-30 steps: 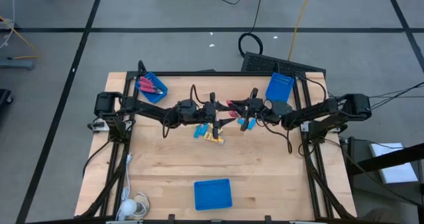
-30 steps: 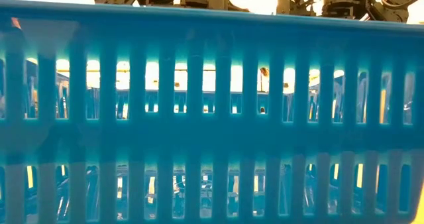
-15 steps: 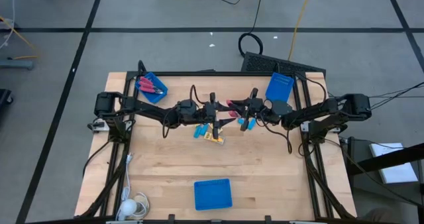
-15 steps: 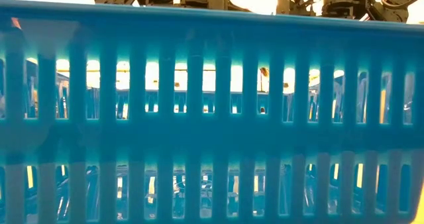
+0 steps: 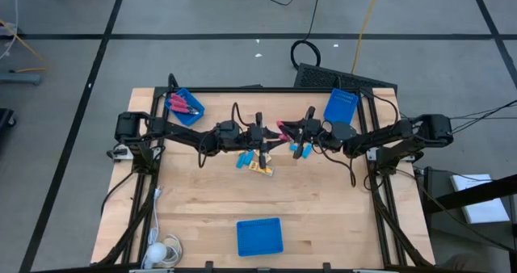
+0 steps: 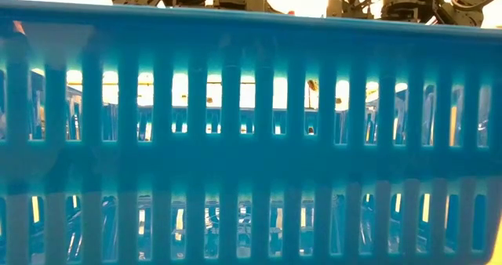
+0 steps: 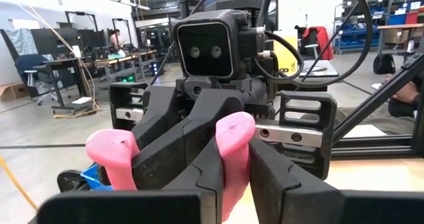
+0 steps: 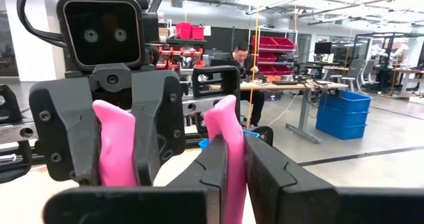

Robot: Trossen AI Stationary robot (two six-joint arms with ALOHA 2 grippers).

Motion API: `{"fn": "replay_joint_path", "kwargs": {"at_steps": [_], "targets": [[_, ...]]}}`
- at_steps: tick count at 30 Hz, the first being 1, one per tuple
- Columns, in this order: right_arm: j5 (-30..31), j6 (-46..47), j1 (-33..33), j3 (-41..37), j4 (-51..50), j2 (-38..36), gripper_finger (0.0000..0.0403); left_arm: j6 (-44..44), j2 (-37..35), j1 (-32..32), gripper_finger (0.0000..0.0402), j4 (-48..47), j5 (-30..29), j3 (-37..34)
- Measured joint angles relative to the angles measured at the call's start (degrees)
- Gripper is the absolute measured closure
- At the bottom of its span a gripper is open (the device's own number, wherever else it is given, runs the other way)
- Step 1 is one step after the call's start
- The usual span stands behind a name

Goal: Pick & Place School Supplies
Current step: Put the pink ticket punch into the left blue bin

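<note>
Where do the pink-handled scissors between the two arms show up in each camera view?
High view: pink scissors at table centre, between both grippers.
Low view: not visible; the blue bin blocks it.
Left wrist view: pink handles, low centre, in the fingers.
Right wrist view: handles, centre.
Shared landmark: the opposite arm's camera.

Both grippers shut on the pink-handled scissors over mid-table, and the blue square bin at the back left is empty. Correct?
One error: the blue square plastic bin at the back left is not empty. The high view shows red-pink items in it. The rest stands: the left gripper and right gripper are each shut on a handle of the pink-handled scissors over mid-table.
</note>
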Motion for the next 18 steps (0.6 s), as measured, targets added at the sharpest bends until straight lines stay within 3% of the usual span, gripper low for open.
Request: {"fn": "replay_joint_path", "kwargs": {"at_steps": [7,13,18], "targets": [[-0.44,0.35,0.05,0.01,-0.33,0.0,0.0377,0.48,0.0,-0.04,0.0323,-0.02,0.79,0.0],[-0.17,0.08,0.0,0.02,-0.35,0.0,0.0375,0.5,0.0,0.0,0.0354,-0.25,0.46,0.0],[-0.18,0.04,0.0,0.02,-0.35,0.0,0.0377,0.5,0.0,0.0,0.0354,-0.26,0.45,0.0]]}}
